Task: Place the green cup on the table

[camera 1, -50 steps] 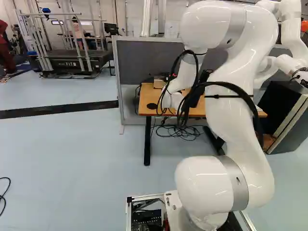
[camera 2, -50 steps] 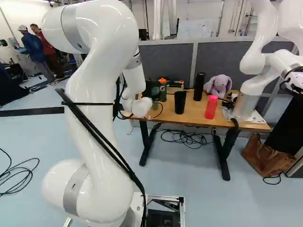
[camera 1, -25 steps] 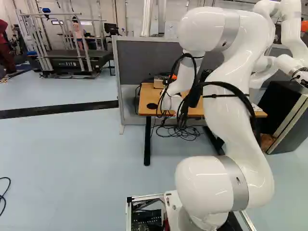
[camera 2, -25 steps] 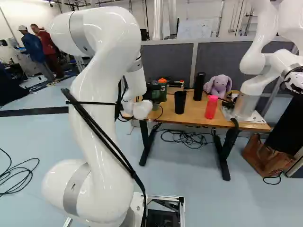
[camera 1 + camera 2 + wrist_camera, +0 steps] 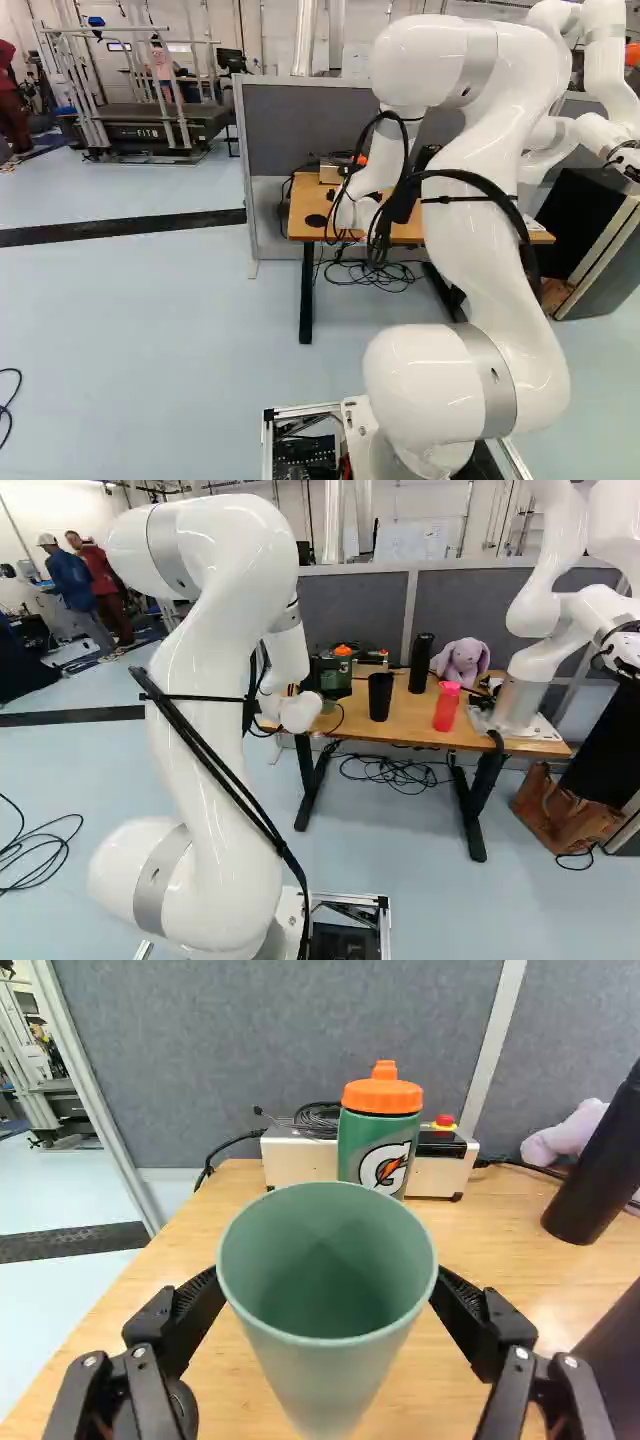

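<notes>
In the right base view my black gripper [image 5: 316, 673] is over the wooden table [image 5: 410, 730], partly hidden behind the white wrist, with the green cup [image 5: 338, 683] at it. In the wrist view the pale green cup [image 5: 325, 1380] is upright and empty between the spread fingers of the gripper [image 5: 330, 1295]. Both fingers reach the cup's tapering wall; the pads are hidden behind its rim. The cup's base is at the view's edge, so its contact with the tabletop [image 5: 230, 1380] is not clearly visible.
A green bottle with orange cap [image 5: 380, 1130] and a white box [image 5: 300, 1158] stand beyond the cup. Beside it are a black tumbler [image 5: 380, 696], a black bottle [image 5: 421, 663], a pink bottle [image 5: 446, 707], a purple plush toy [image 5: 462, 662] and another robot [image 5: 540, 665].
Over the first half second my arm shifted forward and slightly lower, bringing the gripper and cup in front of the orange-capped bottle in the right base view. Since then it has barely moved.
</notes>
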Tool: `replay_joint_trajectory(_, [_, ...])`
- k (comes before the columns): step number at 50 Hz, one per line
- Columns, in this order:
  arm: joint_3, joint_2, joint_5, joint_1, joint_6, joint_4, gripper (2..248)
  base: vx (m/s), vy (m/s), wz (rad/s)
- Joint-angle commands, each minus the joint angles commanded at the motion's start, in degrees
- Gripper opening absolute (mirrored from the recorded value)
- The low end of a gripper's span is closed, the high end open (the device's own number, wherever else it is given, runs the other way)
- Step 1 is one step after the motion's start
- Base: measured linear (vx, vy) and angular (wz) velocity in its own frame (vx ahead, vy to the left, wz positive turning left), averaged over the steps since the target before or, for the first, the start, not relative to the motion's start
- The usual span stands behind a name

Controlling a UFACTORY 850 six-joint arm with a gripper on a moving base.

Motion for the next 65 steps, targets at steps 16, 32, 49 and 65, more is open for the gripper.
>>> replay_joint_trajectory(16, [1.18, 1.73, 0.00, -0.04, 0.00, 0.00, 247, 0.000, 0.000, 0.000])
replay_joint_trajectory(32, [6.42, 7.56, 0.00, 0.02, 0.00, 0.00, 247, 0.000, 0.000, 0.000])
replay_joint_trajectory(49, [11.97, 12.33, 0.00, 0.38, 0.00, 0.00, 247, 0.000, 0.000, 0.000])
replay_joint_trajectory(65, [16.99, 16.44, 0.00, 0.86, 0.00, 0.00, 247, 0.000, 0.000, 0.000])
